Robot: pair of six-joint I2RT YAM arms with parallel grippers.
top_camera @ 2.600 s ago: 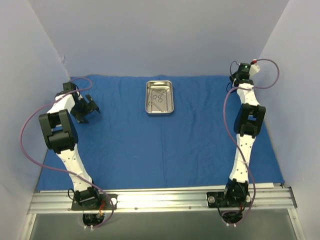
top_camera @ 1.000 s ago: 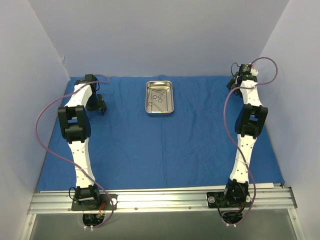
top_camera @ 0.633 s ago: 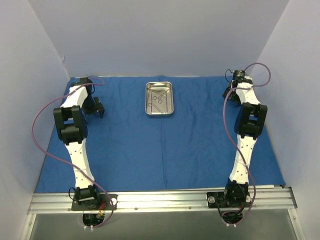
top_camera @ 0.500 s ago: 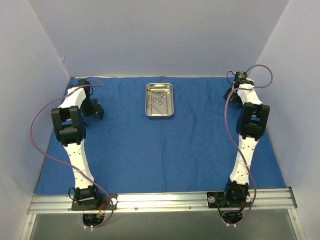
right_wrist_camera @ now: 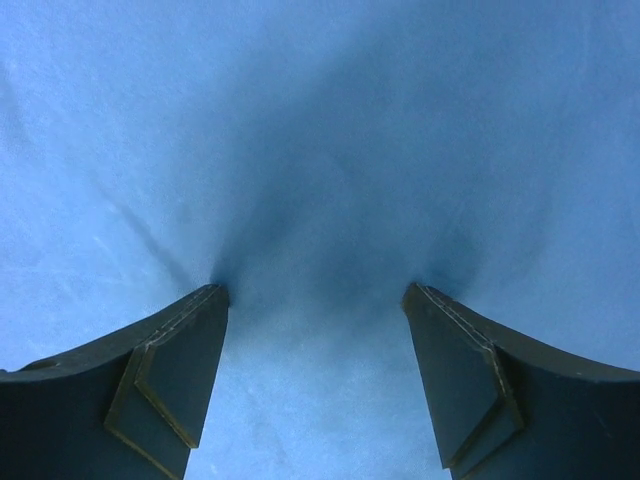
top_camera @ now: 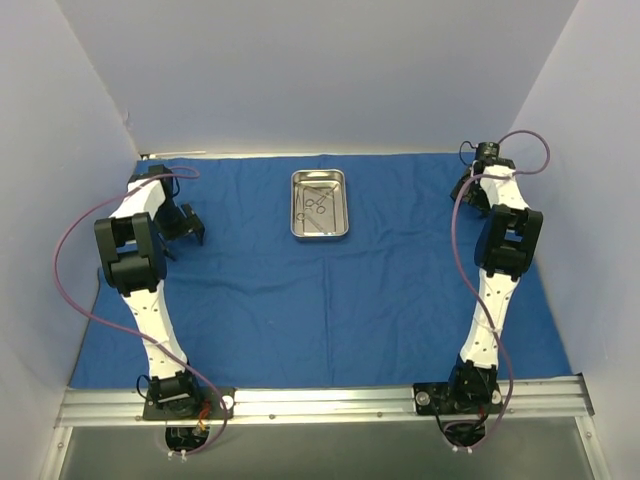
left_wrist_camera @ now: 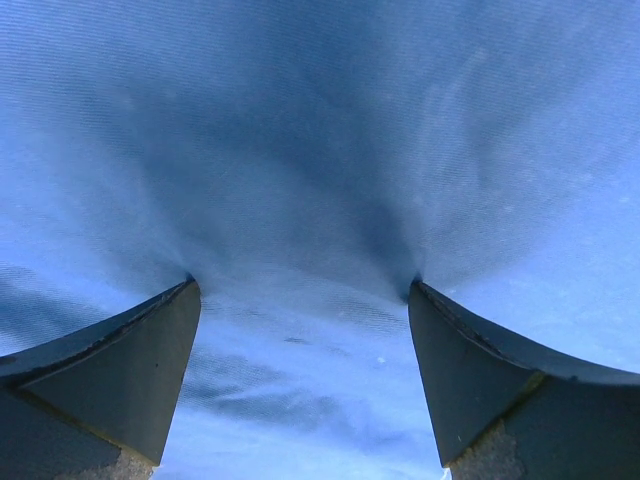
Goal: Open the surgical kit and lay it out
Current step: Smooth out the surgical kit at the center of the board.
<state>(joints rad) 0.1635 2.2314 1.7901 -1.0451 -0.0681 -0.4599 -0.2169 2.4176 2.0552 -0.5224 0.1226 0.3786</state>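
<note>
The blue cloth wrap lies spread flat over the table. The steel tray stands on it at the back centre, with thin metal instruments lying inside. My left gripper is at the cloth's left side, open, both fingertips pressed down into the cloth, which dimples around them; nothing sits between them at the left gripper. My right gripper is at the back right, also open, tips down on the cloth with only fabric inside the right gripper.
Pale walls close in the table on the left, back and right. The metal rail with both arm bases runs along the near edge. Purple cables loop off each arm.
The left arm has swung outward to the left and its gripper has shifted slightly nearer on the cloth. The right wrist has come down and forward, its jaws a little wider.
</note>
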